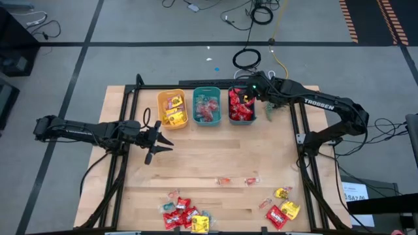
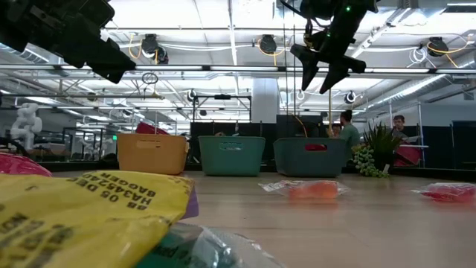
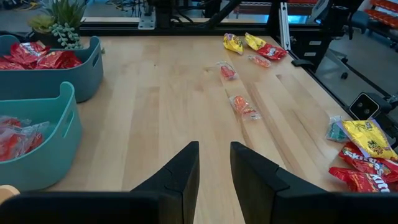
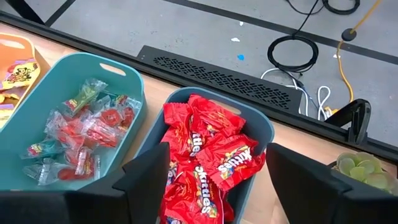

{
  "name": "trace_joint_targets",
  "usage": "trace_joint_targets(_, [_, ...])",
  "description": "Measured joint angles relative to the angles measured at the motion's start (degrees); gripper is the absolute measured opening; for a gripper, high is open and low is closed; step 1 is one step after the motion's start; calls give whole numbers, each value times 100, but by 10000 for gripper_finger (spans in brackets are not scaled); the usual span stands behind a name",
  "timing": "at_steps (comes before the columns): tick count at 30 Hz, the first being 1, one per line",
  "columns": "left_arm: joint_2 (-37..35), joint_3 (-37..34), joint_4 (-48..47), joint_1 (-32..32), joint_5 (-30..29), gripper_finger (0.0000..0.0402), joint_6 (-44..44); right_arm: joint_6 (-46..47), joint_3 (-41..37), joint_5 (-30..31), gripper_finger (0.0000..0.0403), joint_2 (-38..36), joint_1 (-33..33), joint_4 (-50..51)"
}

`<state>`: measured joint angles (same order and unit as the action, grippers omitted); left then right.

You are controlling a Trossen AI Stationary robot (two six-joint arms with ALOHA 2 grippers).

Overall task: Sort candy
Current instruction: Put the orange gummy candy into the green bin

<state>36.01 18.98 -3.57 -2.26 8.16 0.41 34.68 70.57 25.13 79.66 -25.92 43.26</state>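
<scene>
Right gripper point(image 4: 205, 174) hangs wide open and empty over the red-candy bin point(image 1: 241, 106) at the table's far edge, left gripper point(image 3: 214, 168) narrowly parted, empty, loose candy point(image 1: 189, 214) along the near edge.

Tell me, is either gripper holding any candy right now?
No. The right gripper is open and empty over the bin of red packets; the left gripper hovers above bare table, nothing between its fingers.
</scene>
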Motion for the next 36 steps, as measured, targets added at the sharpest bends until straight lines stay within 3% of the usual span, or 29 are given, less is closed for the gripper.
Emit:
trace_joint_targets(7, [0, 0, 0, 0, -2, 99, 0, -72, 0, -308, 257, -161, 314, 486])
trace_joint_targets(16, [0, 0, 0, 0, -2, 99, 0, -497, -6, -972, 256, -219, 2187, 1677])
trace_joint_targets(19, [0, 0, 1, 0, -3, 99, 0, -534, -229, -1611, 256, -208, 2746, 1967])
trace_joint_targets(24, [0, 0, 0, 0, -66, 99, 2, -232, -910, -2713, 256, -197, 3679, 1614])
trace_joint_targets(30, [0, 0, 0, 0, -239, 99, 3, 174, -1375, -2578, 256, -141, 4629, 569])
trace_joint_targets(36, [0, 0, -2, 0, -243, 99, 2, -420, -1408, -2484, 256, 432, 5247, -144])
